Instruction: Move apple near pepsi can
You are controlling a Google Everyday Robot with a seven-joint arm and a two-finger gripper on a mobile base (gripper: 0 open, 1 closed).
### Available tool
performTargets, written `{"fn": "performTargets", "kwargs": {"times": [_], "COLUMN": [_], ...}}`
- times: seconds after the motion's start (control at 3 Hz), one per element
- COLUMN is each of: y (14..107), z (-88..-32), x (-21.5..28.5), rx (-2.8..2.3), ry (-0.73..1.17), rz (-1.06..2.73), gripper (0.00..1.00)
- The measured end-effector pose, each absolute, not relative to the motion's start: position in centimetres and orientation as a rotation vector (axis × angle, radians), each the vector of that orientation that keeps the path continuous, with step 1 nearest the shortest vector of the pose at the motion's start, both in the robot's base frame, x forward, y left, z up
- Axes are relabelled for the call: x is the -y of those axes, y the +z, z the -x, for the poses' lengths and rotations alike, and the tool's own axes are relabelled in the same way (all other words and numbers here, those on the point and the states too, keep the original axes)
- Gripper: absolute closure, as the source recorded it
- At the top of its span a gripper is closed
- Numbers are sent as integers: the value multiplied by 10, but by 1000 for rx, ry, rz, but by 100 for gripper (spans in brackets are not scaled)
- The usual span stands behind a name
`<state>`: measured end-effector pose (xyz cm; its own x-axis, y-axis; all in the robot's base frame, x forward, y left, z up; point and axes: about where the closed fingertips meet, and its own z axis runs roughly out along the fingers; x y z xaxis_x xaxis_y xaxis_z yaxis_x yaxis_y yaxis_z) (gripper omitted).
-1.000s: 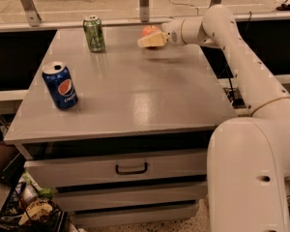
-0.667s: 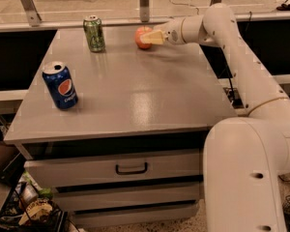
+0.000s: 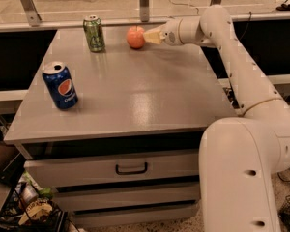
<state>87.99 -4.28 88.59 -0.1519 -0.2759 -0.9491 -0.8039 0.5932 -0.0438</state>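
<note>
The orange-red apple (image 3: 135, 37) sits at the far edge of the grey table (image 3: 135, 95), right of the middle. My gripper (image 3: 152, 35) reaches in from the right, and its pale tip touches the apple's right side. The blue Pepsi can (image 3: 61, 85) stands upright near the table's left front, far from the apple.
A green soda can (image 3: 94, 33) stands upright at the far edge, just left of the apple. My white arm (image 3: 232, 57) runs along the table's right side. The table has a drawer with a black handle (image 3: 131, 168). Clutter lies on the floor at lower left.
The apple was mostly covered by the gripper and now shows fully, a little farther left toward the green can. The gripper tip stays against its right side.
</note>
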Motion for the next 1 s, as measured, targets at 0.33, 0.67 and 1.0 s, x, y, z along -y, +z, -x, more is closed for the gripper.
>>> {"fn": "performTargets", "kwargs": {"times": [0.33, 0.67, 1.0], "y": [884, 881, 879], "z": [-880, -880, -881], "x": [39, 36, 32], "rx": [-1712, -1713, -1714], "ry": [598, 602, 607], "rz": [902, 905, 908], "gripper": [40, 18, 0]}}
